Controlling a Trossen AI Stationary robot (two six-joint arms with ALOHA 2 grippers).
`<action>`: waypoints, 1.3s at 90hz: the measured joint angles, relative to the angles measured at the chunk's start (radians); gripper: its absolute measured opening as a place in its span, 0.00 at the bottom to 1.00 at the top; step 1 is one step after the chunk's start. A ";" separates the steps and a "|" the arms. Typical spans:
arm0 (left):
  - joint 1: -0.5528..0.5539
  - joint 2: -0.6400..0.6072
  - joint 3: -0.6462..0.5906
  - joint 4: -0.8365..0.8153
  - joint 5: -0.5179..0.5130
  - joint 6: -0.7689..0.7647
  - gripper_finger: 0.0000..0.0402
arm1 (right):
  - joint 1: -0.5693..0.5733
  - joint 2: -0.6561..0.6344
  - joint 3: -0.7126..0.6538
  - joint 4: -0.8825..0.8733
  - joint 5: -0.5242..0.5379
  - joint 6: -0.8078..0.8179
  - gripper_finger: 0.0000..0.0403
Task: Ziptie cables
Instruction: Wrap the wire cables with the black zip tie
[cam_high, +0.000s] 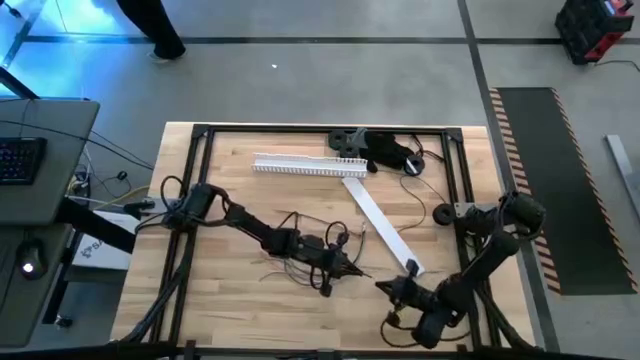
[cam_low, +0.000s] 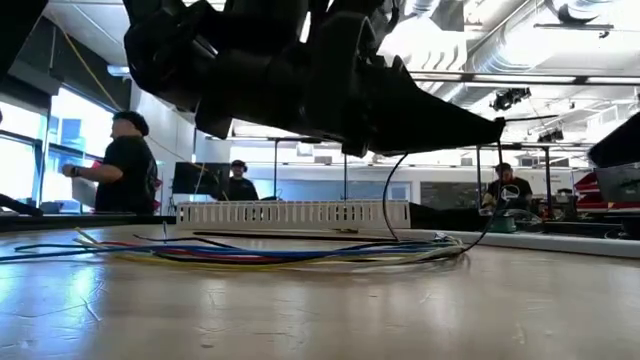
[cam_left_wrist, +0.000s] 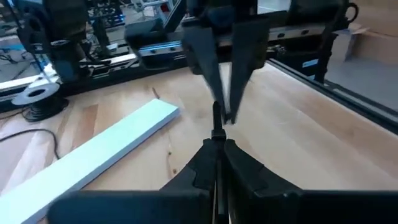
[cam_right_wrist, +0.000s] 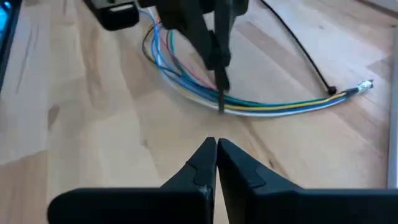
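The cables (cam_right_wrist: 261, 107) are a loose multicoloured bunch lying flat on the wooden table (cam_high: 230, 300), also seen in the high view (cam_high: 300, 238) and the low view (cam_low: 280, 252). My left gripper (cam_left_wrist: 216, 144) hovers just past the bunch, toward the table's right, shut on a thin black ziptie (cam_right_wrist: 221, 93). My right gripper (cam_right_wrist: 216, 144) is shut and empty. It faces the left one tip to tip (cam_high: 381, 286), a short gap from the ziptie's free end. A second black ziptie (cam_right_wrist: 300, 53) is looped round the cables near their ends, its tail sticking up off the table. My left gripper pinches the black ziptie between its two fingers (cam_right_wrist: 210, 46), which lie along the strip. A short free end (cam_left_wrist: 216, 121) sticks out past the fingertips, pointing about level toward the right gripper. The ziptie is clear of the table. Its tip does not touch the bunch.
A white slotted duct (cam_high: 310, 166) and a flat white strip (cam_high: 382, 228) lie behind the cables. A black gadget (cam_high: 388, 152) with its cord sits at the far edge, inside the black frame rail (cam_high: 320, 129). People stand in the room beyond (cam_low: 125, 165).
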 joint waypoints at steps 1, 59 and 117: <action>0.000 0.000 0.000 -0.003 0.000 0.000 0.00 | -0.001 -0.001 0.000 0.002 -0.001 -0.004 0.00; -0.003 -0.001 0.000 -0.051 0.000 -0.018 0.00 | -0.155 -0.055 0.000 0.121 -0.143 -0.454 0.46; -0.003 -0.001 0.000 -0.061 -0.006 -0.037 0.03 | -0.160 -0.046 0.000 0.104 -0.150 -0.364 0.01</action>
